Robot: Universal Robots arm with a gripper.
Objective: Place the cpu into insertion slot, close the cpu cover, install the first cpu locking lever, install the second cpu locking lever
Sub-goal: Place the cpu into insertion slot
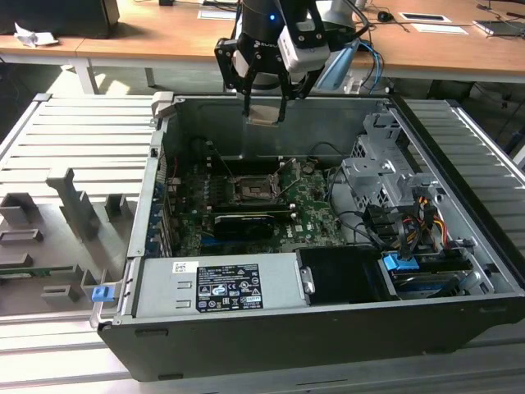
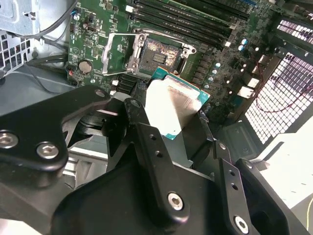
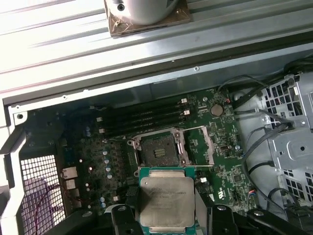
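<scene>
Your arm hangs tool-down over the open computer case point(image 1: 213, 123), with the gripper point(image 1: 264, 115) level with the top edge of the case wall nearest the desks, well clear of the green circuit board point(image 1: 316, 209) below.

The jaws are pinching the cpu point(image 1: 264, 111) by two opposite edges. It sits right at the fingertips, spanning the gap between them.

In both wrist views the cpu point(image 2: 173, 105) point(image 3: 166, 200) shows its silvery top toward the wrist, and the exterior view catches the same face, looking pale tan. It is square, so it has no long axis, and it is held close to level.

The insertion slot point(image 2: 156, 54) point(image 3: 159, 149) lies open on the board, below the chip and apart from it. The cpu cover point(image 2: 105, 54) is swung open beside the slot.
</scene>
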